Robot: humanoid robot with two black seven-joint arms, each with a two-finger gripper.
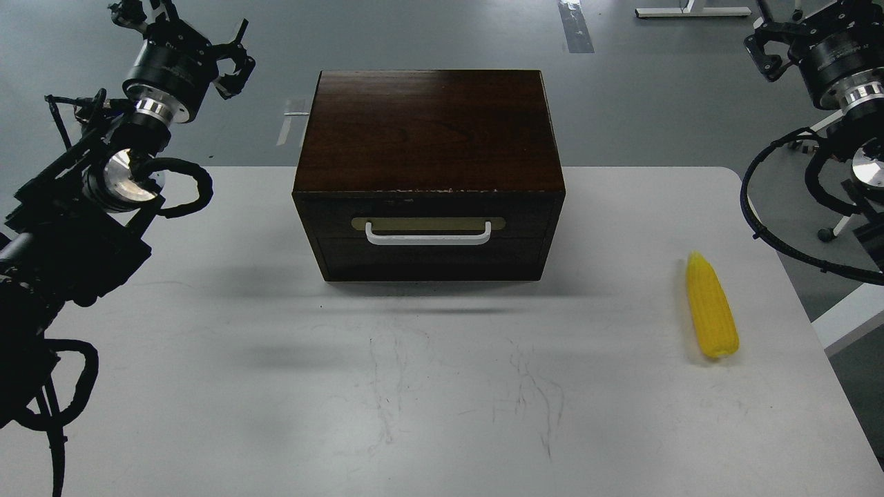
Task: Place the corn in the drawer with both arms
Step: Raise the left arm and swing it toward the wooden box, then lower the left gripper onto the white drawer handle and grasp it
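First, hook the left tool [231, 55], fingers apart, on the shut drawer's [428, 238] handle [428, 235]; right tool's [770, 48] state I cannot tell; corn [711, 314] waits right.

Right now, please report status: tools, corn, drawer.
Left tool open, raised, holding nothing. Right tool raised, state unclear. Corn lying on table, right of box. Drawer shut; nothing blocking its handle.

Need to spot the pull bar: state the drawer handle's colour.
White, on a tan plate; the handle shows clearly in the head view.

Scuffed white table [442, 414], grey floor [621, 117], taped strips [574, 26]
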